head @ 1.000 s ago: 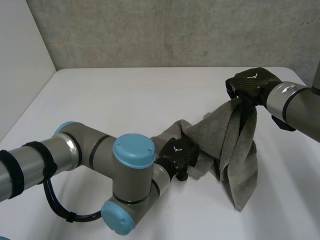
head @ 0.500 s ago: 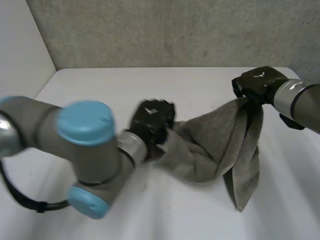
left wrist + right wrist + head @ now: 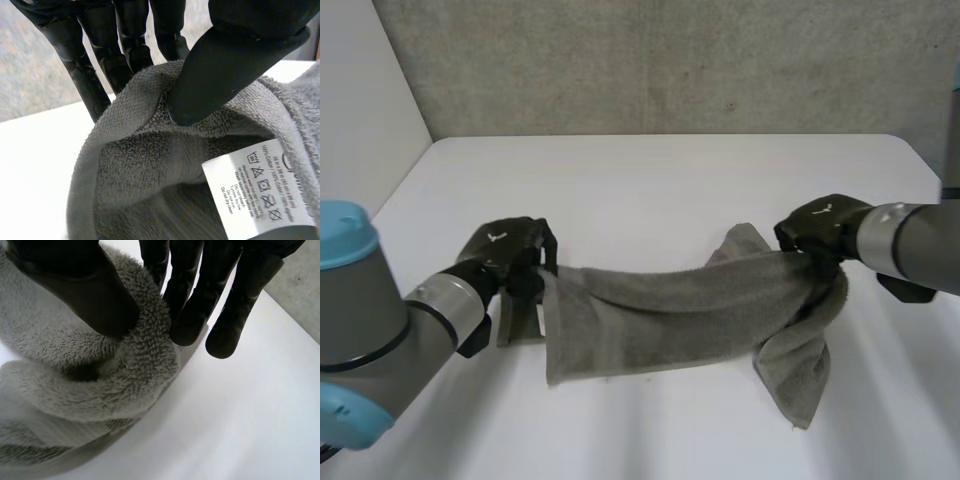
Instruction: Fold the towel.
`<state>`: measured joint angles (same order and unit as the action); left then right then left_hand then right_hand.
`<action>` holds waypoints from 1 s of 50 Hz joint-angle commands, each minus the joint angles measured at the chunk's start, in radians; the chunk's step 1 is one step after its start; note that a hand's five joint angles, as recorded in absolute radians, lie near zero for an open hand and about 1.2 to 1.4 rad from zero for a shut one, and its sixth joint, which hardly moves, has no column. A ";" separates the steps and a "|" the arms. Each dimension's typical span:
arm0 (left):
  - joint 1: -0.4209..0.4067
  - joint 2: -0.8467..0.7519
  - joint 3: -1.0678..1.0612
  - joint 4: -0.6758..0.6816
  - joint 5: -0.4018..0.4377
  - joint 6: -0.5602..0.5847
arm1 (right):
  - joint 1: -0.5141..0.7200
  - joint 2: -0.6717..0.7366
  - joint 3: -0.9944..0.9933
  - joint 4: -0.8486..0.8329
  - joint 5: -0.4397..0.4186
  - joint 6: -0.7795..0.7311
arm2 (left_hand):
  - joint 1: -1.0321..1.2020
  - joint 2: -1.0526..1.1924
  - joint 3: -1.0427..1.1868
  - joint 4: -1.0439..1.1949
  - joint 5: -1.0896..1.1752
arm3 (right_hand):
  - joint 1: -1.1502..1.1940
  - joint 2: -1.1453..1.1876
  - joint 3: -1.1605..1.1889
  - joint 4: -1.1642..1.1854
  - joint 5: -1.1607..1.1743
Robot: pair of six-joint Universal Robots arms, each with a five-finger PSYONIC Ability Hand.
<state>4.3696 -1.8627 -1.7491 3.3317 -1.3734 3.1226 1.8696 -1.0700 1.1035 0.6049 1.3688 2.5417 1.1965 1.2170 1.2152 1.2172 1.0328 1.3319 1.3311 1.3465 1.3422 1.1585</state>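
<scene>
A: What lies nearest in the head view?

B: At the lower left, the light-blue cap (image 3: 340, 235) on the left arm's grey joint. At the lower right, a loose end of the grey terry towel (image 3: 670, 320) hangs and tapers to a point over the white table (image 3: 650, 180).

A: And the towel's main part?

B: It runs as a bunched band across the middle of the frame, spanning between the two hands. Whether its lower edge touches the table cannot be told.

A: How does the black left hand (image 3: 510, 255) hold it?

B: It is at the towel's left end. In the left wrist view the thumb (image 3: 225, 75) presses the hemmed edge against the fingers (image 3: 85, 65), so the cloth is pinched. A white printed care label (image 3: 255, 187) sits on the towel just beside the thumb.

A: The black right hand (image 3: 820, 228)?

B: It is at the right end, where the towel folds over. In the right wrist view its thumb (image 3: 85, 290) clamps a thick roll of pile against its fingers (image 3: 195, 305).

A: Farthest back?

B: The table's far edge, then the grey concrete wall (image 3: 650, 60) across the top of the frame.
</scene>
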 commanded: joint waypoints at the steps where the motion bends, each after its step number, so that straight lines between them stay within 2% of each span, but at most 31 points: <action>1: -0.007 -0.127 0.258 0.003 -0.019 -0.016 | 0.045 0.125 -0.244 -0.194 0.010 0.005 | 0.200 0.179 0.181 0.179 0.189 | 0.064 0.065 0.050 0.054 0.063; 3: -0.009 -0.127 0.342 0.005 -0.030 -0.042 | 0.048 0.136 -0.388 -0.366 0.015 0.020 | 0.200 0.179 0.181 0.179 0.189 | 0.064 0.065 0.050 0.054 0.063; 4: -0.007 -0.121 0.426 0.009 -0.044 -0.076 | 0.048 0.136 -0.389 -0.367 0.015 0.020 | 0.200 0.179 0.181 0.179 0.189 | 0.064 0.065 0.050 0.054 0.063; 5: -0.001 -0.109 0.510 0.020 -0.062 -0.116 | 0.052 0.127 -0.436 -0.463 0.016 0.022 | 0.200 0.179 0.181 0.179 0.189 | 0.064 0.065 0.050 0.054 0.063; 6: -0.001 -0.109 0.511 0.020 -0.062 -0.116 | 0.052 0.127 -0.436 -0.464 0.016 0.022 | 0.200 0.179 0.181 0.179 0.189 | 0.064 0.065 0.050 0.054 0.063; 8: 0.007 -0.064 0.644 0.069 -0.108 -0.194 | 0.048 0.079 -0.462 -0.626 0.019 0.025 | 0.200 0.179 0.181 0.179 0.189 | 0.064 0.065 0.050 0.054 0.063; 12: 0.018 -0.033 0.700 0.108 -0.144 -0.259 | 0.049 0.025 -0.445 -0.692 0.013 0.049 | 0.200 0.179 0.181 0.179 0.189 | 0.064 0.065 0.050 0.054 0.063; 16: 0.031 -0.021 0.665 0.088 -0.148 -0.283 | 0.039 -0.011 -0.366 -0.616 0.009 0.103 | 0.200 0.179 0.181 0.179 0.189 | 0.064 0.065 0.050 0.054 0.063; 21: 0.034 0.037 0.463 0.032 -0.139 -0.274 | 0.036 -0.051 -0.263 -0.378 -0.005 0.098 | 0.200 0.179 0.181 0.179 0.189 | 0.064 0.065 0.050 0.054 0.063; 24: 0.034 0.066 0.375 0.031 -0.133 -0.277 | 0.037 -0.070 -0.234 -0.308 -0.007 0.097 | 0.200 0.179 0.181 0.179 0.189 | 0.064 0.065 0.050 0.054 0.063; 32: 0.047 0.172 0.232 0.023 -0.081 -0.282 | 0.036 -0.105 -0.203 -0.202 -0.014 0.109 | 0.200 0.179 0.181 0.179 0.189 | 0.064 0.065 0.050 0.054 0.063; 39: 0.062 0.234 0.195 0.029 -0.067 -0.286 | 0.037 -0.143 -0.214 -0.177 -0.017 0.109 | 0.200 0.179 0.181 0.179 0.189 | 0.064 0.065 0.050 0.054 0.063; 44: 0.093 0.217 0.188 0.031 -0.067 -0.286 | 0.039 -0.061 -0.223 -0.183 -0.022 0.101 | 0.200 0.179 0.181 0.179 0.189 | 0.064 0.065 0.050 0.054 0.063; 46: 0.097 0.203 0.184 0.032 -0.069 -0.283 | 0.040 0.029 -0.250 -0.175 -0.019 0.095 | 0.200 0.179 0.181 0.179 0.189 | 0.064 0.065 0.050 0.054 0.063; 50: 0.099 0.085 0.168 0.035 -0.072 -0.272 | 0.040 0.108 -0.258 -0.177 -0.023 0.094 | 0.200 0.179 0.181 0.179 0.189 | 0.064 0.065 0.050 0.054 0.063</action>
<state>4.4605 -1.6648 -1.5686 3.3635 -1.4405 2.8399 1.9089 -1.0968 0.8679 0.4286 1.3484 2.6415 1.1965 1.2176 1.2164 1.2175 1.0325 1.3320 1.3312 1.3465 1.3422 1.1585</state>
